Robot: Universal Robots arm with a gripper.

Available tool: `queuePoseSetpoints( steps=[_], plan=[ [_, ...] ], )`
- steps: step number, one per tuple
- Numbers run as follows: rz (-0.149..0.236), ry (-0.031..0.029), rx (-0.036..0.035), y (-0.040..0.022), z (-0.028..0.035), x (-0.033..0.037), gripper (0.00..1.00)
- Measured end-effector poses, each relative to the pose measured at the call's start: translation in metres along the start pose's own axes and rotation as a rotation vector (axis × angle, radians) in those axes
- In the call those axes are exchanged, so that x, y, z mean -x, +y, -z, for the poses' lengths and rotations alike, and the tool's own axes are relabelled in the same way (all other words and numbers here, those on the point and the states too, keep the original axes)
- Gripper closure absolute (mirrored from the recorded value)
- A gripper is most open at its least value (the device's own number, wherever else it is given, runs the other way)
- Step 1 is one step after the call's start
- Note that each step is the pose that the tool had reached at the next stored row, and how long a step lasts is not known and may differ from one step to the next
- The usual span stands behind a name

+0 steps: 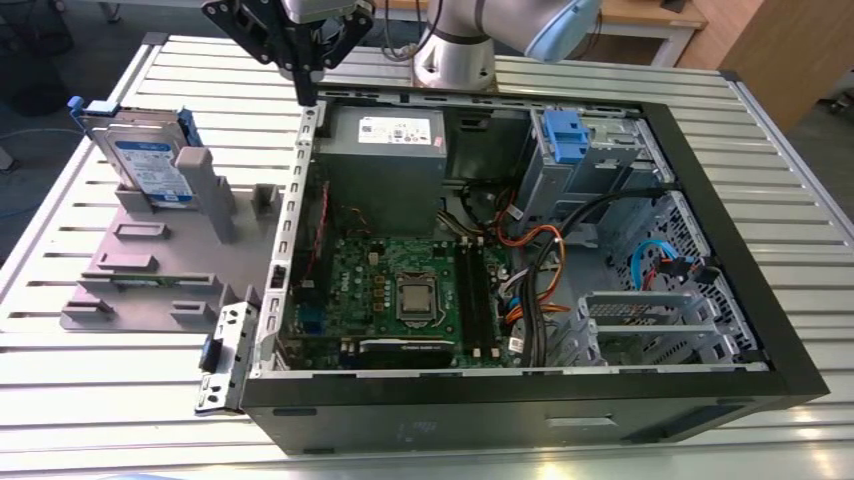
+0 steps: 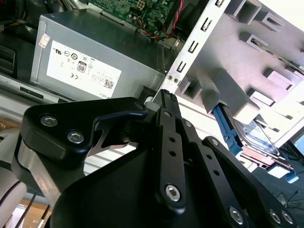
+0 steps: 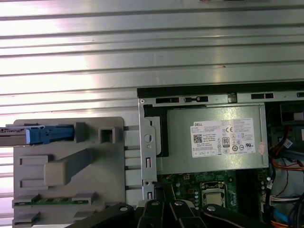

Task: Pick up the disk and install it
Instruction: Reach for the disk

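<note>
The disk, a flat silver-metal hard drive with a white-and-blue label and blue plastic rails along its sides, stood on edge in the grey plastic slotted holder, at the exterior view's left of the open black computer case. From where I watched, its lower part was sunk into the holder and one of the holder's upright posts covered part of the label, whose print was too small to make out. In the first wrist view the disk showed edge-on, mostly as a blue rail, with its far end cut off by the frame. In the second wrist view a holder post and the arm's own dark body hid much of it. The holder and case sat on a ribbed metal table. The black claw hung with its fingers pinched together on nothing, above the case's rear corner beside the grey boxy power supply, well apart from the disk.
</note>
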State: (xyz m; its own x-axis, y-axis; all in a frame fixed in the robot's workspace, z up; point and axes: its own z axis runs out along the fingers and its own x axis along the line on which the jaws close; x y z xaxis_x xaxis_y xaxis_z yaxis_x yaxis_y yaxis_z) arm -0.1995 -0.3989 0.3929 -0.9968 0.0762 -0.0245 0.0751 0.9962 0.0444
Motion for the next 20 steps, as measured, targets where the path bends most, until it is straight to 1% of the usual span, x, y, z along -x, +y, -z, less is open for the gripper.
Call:
queuePoseSetpoints(
  steps=[2,4,8,10,20],
  plan=[
    [0.000,0.0001,0.0000,0.0000,0.0000,-0.0004,0.89],
    [0.000,0.0000,0.0000,-0.0009,0.0001,-0.0124,0.89],
    [0.000,0.0000,0.0000,-0.0010,0.0001,-0.0131,0.89],
    [0.000,0.0000,0.0000,-0.0012,0.0002,-0.0164,0.89],
    [0.000,0.0000,0.0000,-0.0014,0.0002,-0.0183,0.89]
  ],
)
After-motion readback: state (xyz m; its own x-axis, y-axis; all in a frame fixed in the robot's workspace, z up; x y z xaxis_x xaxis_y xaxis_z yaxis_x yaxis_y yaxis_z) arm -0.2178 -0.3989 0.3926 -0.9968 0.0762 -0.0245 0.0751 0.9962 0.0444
